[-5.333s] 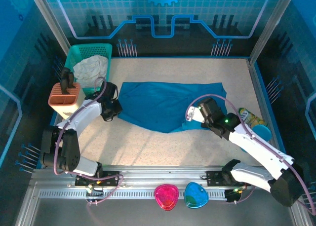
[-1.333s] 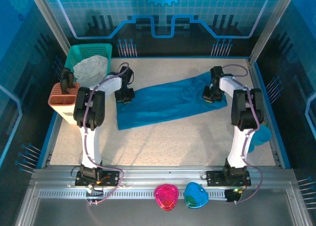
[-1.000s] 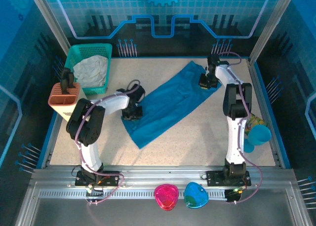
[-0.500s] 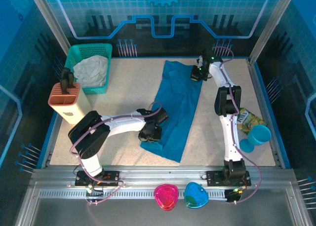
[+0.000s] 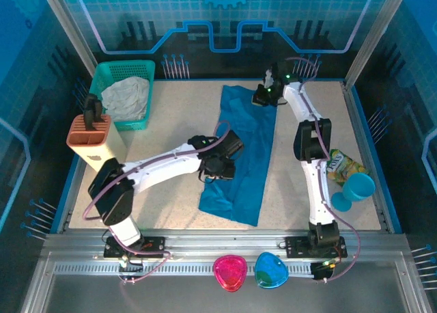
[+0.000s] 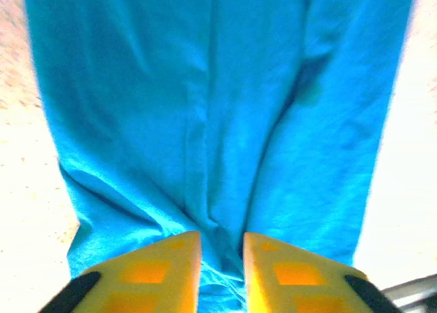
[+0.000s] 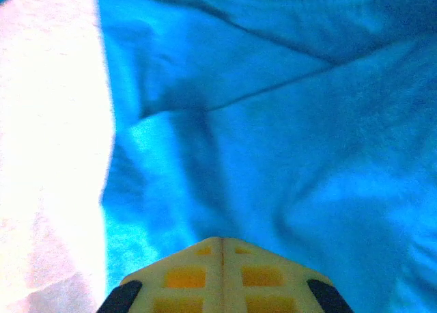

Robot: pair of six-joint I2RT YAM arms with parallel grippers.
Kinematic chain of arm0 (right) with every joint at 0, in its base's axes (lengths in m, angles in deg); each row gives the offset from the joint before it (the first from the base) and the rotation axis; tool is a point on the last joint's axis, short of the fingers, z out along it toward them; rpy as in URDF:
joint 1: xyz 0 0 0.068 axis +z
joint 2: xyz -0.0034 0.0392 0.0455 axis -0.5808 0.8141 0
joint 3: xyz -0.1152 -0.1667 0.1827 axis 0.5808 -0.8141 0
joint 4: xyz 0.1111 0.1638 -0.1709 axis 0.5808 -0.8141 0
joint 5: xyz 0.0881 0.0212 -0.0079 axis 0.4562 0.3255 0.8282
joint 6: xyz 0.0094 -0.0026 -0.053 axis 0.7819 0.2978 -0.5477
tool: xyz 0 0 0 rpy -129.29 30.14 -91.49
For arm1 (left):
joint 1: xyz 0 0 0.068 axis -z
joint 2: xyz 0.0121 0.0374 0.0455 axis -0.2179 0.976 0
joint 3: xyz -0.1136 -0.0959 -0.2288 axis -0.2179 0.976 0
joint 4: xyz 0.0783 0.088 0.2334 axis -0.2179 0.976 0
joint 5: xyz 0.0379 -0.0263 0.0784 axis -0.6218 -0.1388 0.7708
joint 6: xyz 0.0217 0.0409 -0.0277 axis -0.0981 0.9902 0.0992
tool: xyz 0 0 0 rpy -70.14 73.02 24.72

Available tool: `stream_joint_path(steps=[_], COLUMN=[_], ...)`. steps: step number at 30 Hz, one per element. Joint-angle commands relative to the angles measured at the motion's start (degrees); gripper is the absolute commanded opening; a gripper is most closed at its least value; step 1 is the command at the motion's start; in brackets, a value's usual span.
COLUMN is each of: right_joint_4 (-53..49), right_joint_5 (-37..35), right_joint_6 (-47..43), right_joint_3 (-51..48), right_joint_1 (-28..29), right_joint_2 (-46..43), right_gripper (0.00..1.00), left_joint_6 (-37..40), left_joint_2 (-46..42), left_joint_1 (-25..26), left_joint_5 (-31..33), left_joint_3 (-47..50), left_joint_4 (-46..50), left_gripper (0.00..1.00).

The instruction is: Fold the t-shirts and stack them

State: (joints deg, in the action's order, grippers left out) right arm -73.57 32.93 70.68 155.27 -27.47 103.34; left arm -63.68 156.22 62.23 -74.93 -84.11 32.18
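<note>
Strip of plain teal-blue soft-fabric t-shirt point(image 5: 247, 145) lies on desk point(image 5: 171, 132), long axis btw pincers: right pincer point(image 5: 263, 96) pressed together on one end, left pincer point(image 5: 220, 169) opening above side edge nr other end.

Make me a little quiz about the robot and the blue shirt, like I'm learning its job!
1. True or false: the green basket is empty.
2. Which hand grips the far end of the t-shirt? A: left hand. B: right hand.
3. What colour is the cup?

Key: 1 false, a pale cloth lies in it. 2 B. 3 teal-blue.
</note>
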Motion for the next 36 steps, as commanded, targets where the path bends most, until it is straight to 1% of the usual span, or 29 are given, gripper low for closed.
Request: stream_joint_path(steps=[1, 2, 4, 7, 9, 11, 13, 17, 26, 31, 36], right_joint_4=[-4.03, -4.45, -3.85, 2.46, 6.91, 10.11, 11.48, 12.22, 13.13, 9.96, 5.27], right_joint_5=[-4.61, -6.66, -10.62, -12.76, -13.23, -13.42, -14.45, -13.79, -14.13, -13.76, -12.57], right_joint_6=[-2.47, -2.75, -2.63, -0.83, 1.38, 3.1, 4.14, 4.68, 5.79, 4.79, 2.84], right_joint_3=[-5.59, -8.98, -18.94, -35.58, -44.65, -51.05, -54.57, -54.87, -47.91, -38.68, -28.16], right_joint_1=[-0.08, 0.11, 0.68, 1.76, 2.3, 2.53, 2.51, 2.62, 3.5, 3.55, 3.65], right_joint_2=[-13.44, -17.24, -24.26, -34.26, -39.06, -41.71, -41.97, -37.53, -22.68, -14.17, -5.71], right_gripper=[0.0, 0.0, 0.0, 0.0, 0.0, 0.0, 0.0, 0.0, 0.0, 0.0, 0.0], left_joint_6=[2.98, 3.19, 3.9, 4.71, 5.13, 5.39, 5.48, 4.37, 1.43, -0.36, -2.91], left_joint_2=[-2.38, -2.38, -2.04, -0.89, 0.53, 2.35, 4.58, 7.1, 11.08, 12.94, 14.17], left_joint_1=[-2.28, -3.35, -5.93, -9.66, -11.58, -12.44, -12.56, -12.3, -11.53, -10.55, -8.82], left_joint_5=[4.52, 4.44, 3.88, 2.26, 0.74, -0.56, -2.16, -6.16, -5.9, -6.92, -7.22], left_joint_3=[-2.03, -1.81, -0.93, 0.94, 1.73, 2.28, 2.83, 5.71, 11.86, 14.05, 14.3], left_joint_4=[5.57, 5.42, 3.96, 0.7, -1.44, -3.21, -4.88, -9.19, -13.53, -15.47, -16.13], left_gripper=[0.3, 0.31, 0.31, 0.31, 0.31, 0.31, 0.3, 0.28, 0.27, 0.26, 0.26])
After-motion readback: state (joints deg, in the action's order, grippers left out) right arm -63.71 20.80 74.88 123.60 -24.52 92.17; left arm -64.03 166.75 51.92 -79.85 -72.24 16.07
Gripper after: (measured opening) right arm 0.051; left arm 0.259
